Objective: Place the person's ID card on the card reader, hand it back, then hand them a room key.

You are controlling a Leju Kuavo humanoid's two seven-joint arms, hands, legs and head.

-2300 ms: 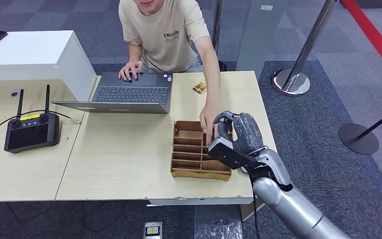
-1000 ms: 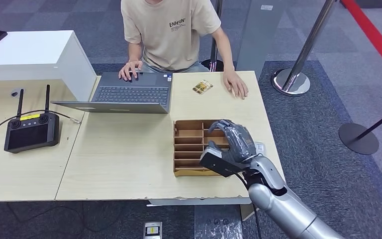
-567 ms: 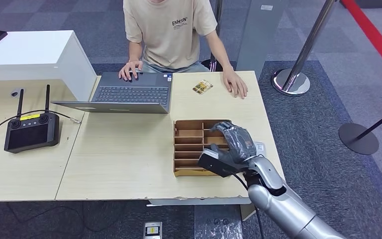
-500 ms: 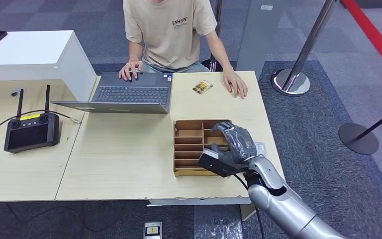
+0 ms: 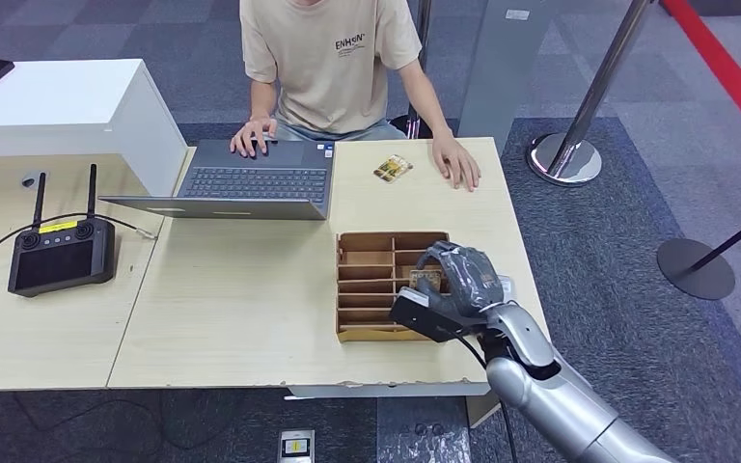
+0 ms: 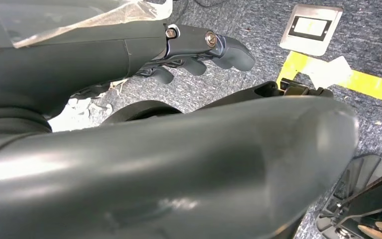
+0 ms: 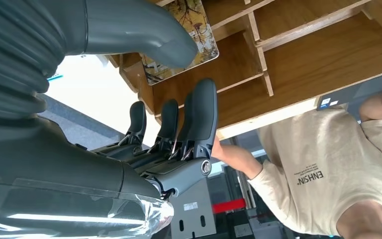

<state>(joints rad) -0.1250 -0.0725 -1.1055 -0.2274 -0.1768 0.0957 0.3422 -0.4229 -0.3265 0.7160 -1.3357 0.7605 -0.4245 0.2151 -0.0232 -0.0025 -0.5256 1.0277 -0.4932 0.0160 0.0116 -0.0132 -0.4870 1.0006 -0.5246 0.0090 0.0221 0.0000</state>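
A patterned card [image 7: 189, 37] lies in a compartment of the wooden divided tray [image 5: 367, 285], on the side of the tray nearest the robot's right hand [image 5: 458, 280]; in the head view a corner of it [image 5: 425, 280] shows just beside the fingers. In the right wrist view the thick thumb [image 7: 144, 30] rests on the card's face while the darker fingers [image 7: 201, 114] stand spread and apart from it, so the hand touches the card without grasping it. The tray sits on the light wooden table [image 5: 251, 299]. Across the table a person [image 5: 333, 58] in a beige T-shirt has one hand on a laptop [image 5: 241, 178] and the other [image 5: 455, 159] flat on the tabletop beside a small patterned packet [image 5: 393, 168]. The left hand [image 6: 199, 50] hangs above carpeted floor, fingers open and nearly straight, holding nothing.
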